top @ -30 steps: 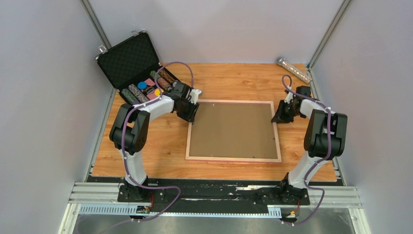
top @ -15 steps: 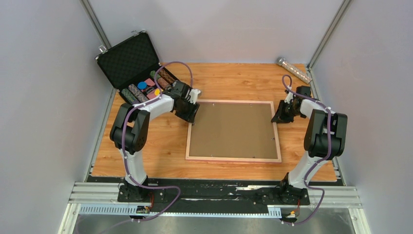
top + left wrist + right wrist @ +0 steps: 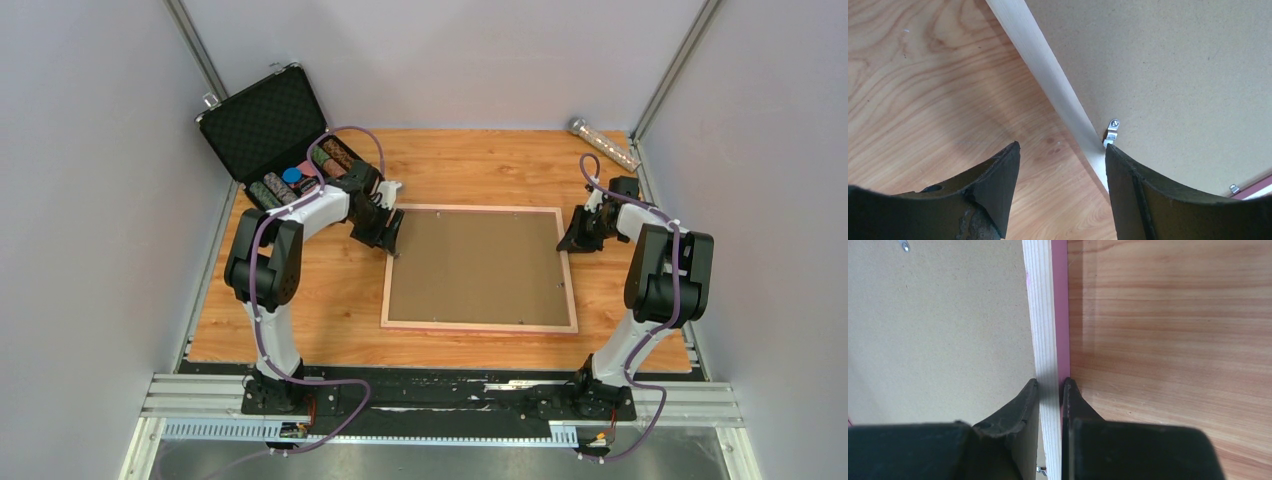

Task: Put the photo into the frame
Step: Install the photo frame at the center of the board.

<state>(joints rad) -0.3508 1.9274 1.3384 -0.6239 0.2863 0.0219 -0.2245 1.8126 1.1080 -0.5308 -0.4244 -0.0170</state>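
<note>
The frame (image 3: 480,327) lies face down in the middle of the table, its light wood back up and a plain brown backing board (image 3: 478,268) set inside it. The photo is hidden. My left gripper (image 3: 390,228) is open at the frame's left rail (image 3: 1043,60) near the far corner; one finger is over the table, the other over the board beside a metal tab (image 3: 1111,131). My right gripper (image 3: 572,238) is shut on the frame's right rail (image 3: 1040,305), one fingertip on the inner side and one on the pink outer edge (image 3: 1060,315).
An open black foam-lined case (image 3: 265,125) holding several small coloured items stands at the back left, just behind my left arm. A silver cylinder (image 3: 603,143) lies at the back right corner. Grey walls close in the wooden table (image 3: 300,300) on three sides.
My left gripper's jaws have opened wider, and the left wrist has drawn slightly left and back from the frame's corner. The right arm and the frame have not moved.
</note>
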